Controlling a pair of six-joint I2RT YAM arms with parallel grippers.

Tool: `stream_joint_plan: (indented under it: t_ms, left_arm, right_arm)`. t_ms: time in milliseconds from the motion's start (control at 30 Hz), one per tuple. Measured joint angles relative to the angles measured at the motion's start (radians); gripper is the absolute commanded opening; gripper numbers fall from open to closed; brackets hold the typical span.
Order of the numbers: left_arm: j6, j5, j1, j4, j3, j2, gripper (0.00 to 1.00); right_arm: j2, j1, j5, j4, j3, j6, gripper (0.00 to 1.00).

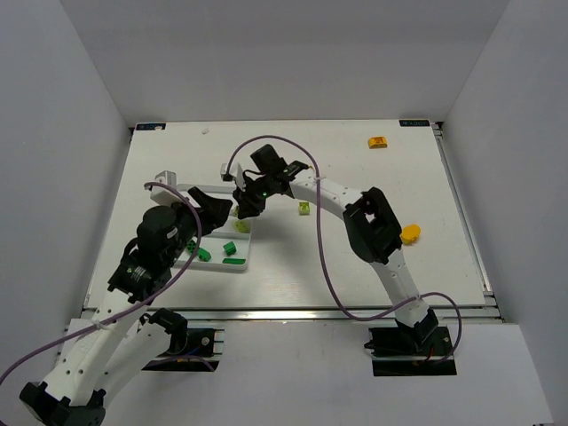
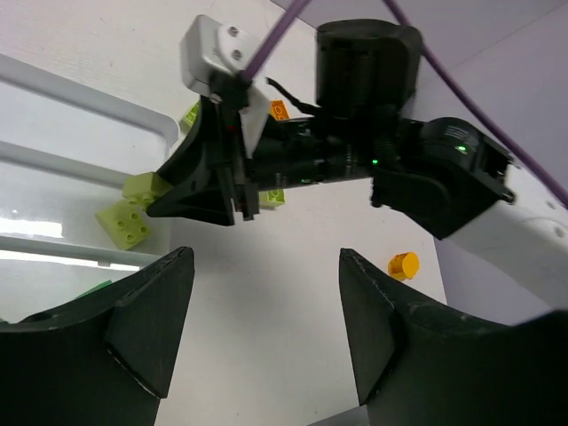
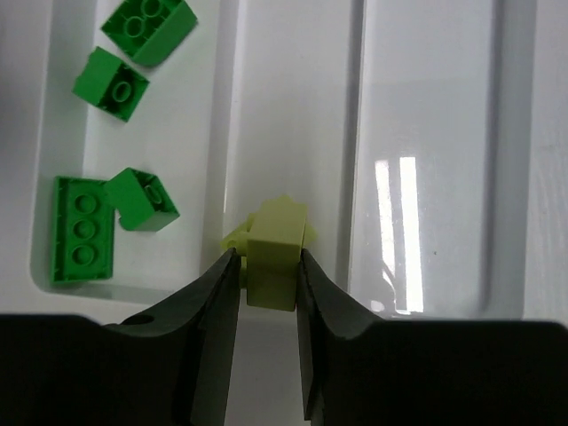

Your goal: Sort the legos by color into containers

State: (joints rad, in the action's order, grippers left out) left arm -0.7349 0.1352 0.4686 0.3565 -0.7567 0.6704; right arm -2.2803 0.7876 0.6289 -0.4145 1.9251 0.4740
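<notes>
lime lego [image 3: 273, 253] pinched beside green legos [image 3: 84, 231]

Green bricks [image 3: 124, 82], lime brick [image 3: 273, 257], white tray [image 3: 426, 106]

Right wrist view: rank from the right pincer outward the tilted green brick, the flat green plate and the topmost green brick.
1. tilted green brick, just up and left.
2. flat green plate, farther left, lying flat.
3. topmost green brick, far up at the picture's top edge.

Robotics lab cell: white table [image 1: 293, 275] inside plain white panels [image 1: 53, 133], two cabled arms [image 1: 395, 275] on a metal rail [image 1: 293, 312].
</notes>
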Motion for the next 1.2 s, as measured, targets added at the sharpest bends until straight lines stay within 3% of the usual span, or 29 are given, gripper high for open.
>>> stream_joint_plan:
  t_ms: [67,100,200,300,433,500,533,567,633,667,733,833,867,967,1200]
  left_arm:
    - [-0.003,0.004,0.000,0.013,0.004,-0.018,0.76]
    - [-0.005,0.006,0.000,0.018,0.007,-0.027,0.76]
    - [-0.007,0.008,0.000,0.035,0.014,-0.050,0.76]
    - [-0.007,0.008,0.000,0.034,0.016,-0.053,0.76]
    - [-0.006,0.006,0.000,0.024,0.016,-0.032,0.74]
    - [-0.006,0.001,0.000,0.005,0.021,-0.014,0.70]
    - [-0.005,-0.003,0.000,-0.006,0.026,-0.001,0.58]
    - [-0.005,-0.006,0.000,-0.017,0.030,0.014,0.50]
    - [0.003,-0.014,0.000,-0.041,0.031,0.063,0.34]
    - [0.007,-0.016,0.000,-0.058,0.031,0.093,0.24]
    - [0.024,-0.025,0.000,-0.093,0.029,0.172,0.23]
    - [0.069,-0.051,-0.001,-0.134,-0.002,0.340,0.36]
    - [0.089,-0.064,-0.001,-0.146,-0.027,0.408,0.47]
    - [0.158,-0.103,-0.001,-0.171,-0.135,0.610,0.64]
    - [0.356,-0.154,0.000,-0.168,-0.527,1.065,0.70]
  right_arm:
    - [-0.035,0.008,-0.029,0.003,0.024,-0.020,0.37]
    - [-0.047,0.013,-0.043,0.006,0.031,-0.029,0.48]
    - [-0.055,0.026,-0.077,0.008,0.043,-0.049,0.63]
    - [-0.055,0.033,-0.089,0.020,0.058,-0.055,0.69]
    - [-0.054,0.035,-0.093,0.027,0.064,-0.071,0.68]
    - [-0.048,0.033,-0.102,0.025,0.063,-0.090,0.59]
    - [-0.040,0.029,-0.111,0.026,0.060,-0.108,0.53]
    - [-0.025,0.023,-0.125,0.027,0.054,-0.132,0.33]
    - [0.026,-0.001,-0.154,0.038,0.011,-0.188,0.10]
    - [0.060,-0.020,-0.172,0.039,-0.014,-0.216,0.02]
    - [0.137,-0.080,-0.200,0.050,-0.069,-0.277,0.00]
    - [0.241,-0.204,-0.220,0.059,-0.129,-0.343,0.22]
    - [0.274,-0.251,-0.219,0.059,-0.150,-0.359,0.41]
    - [0.347,-0.386,-0.190,0.058,-0.210,-0.376,0.77]
    - [0.403,-0.510,-0.021,-0.054,-0.311,-0.289,0.84]
